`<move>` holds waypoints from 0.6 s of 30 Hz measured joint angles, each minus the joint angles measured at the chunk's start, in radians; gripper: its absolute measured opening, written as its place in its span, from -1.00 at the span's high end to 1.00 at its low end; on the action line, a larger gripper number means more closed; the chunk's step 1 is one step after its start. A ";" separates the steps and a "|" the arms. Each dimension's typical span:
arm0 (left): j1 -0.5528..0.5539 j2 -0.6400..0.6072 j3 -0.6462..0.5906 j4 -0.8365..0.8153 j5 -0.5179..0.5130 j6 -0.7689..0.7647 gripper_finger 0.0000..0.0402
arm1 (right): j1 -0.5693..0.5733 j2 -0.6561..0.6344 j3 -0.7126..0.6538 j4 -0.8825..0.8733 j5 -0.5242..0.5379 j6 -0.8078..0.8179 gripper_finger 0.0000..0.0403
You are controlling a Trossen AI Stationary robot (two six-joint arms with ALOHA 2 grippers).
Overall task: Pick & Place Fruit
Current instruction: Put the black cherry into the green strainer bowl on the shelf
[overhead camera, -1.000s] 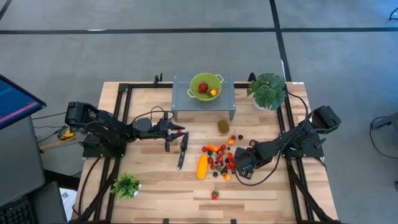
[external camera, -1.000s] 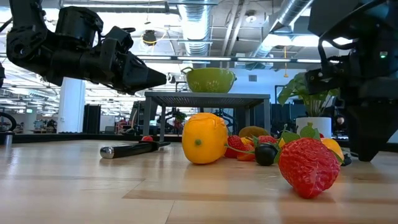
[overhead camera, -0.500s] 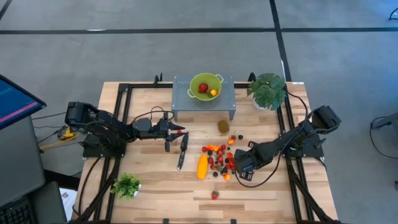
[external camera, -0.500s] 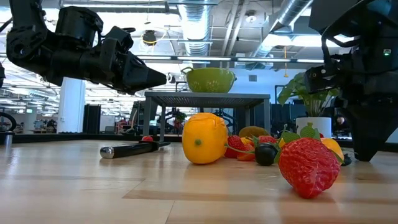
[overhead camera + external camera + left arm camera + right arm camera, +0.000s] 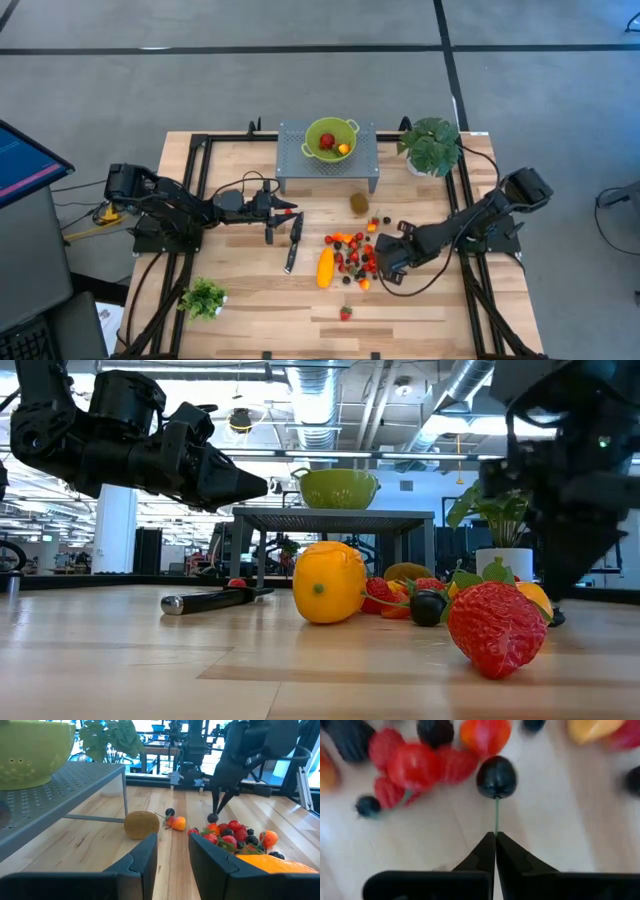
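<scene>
Right gripper (image 5: 495, 837) lifted slightly, jaws pinching dark cherry (image 5: 496, 777) stem.

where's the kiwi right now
High view: the kiwi lies alone on the table just in front of the grey stand, behind the fruit pile, toward the right arm's side.

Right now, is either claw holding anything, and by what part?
Right claw pinches the dark cherry by its thin green stem. Left claw holds nothing.

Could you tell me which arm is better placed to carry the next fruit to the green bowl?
The right: its gripper has its fingers shut on the stem of a dark ball at the fruit pile, while the left gripper waits by the knife.
</scene>
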 joint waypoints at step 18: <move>0.000 0.000 0.000 0.000 -0.004 0.000 0.47 | -0.204 -0.200 0.180 0.271 0.206 -0.610 1.00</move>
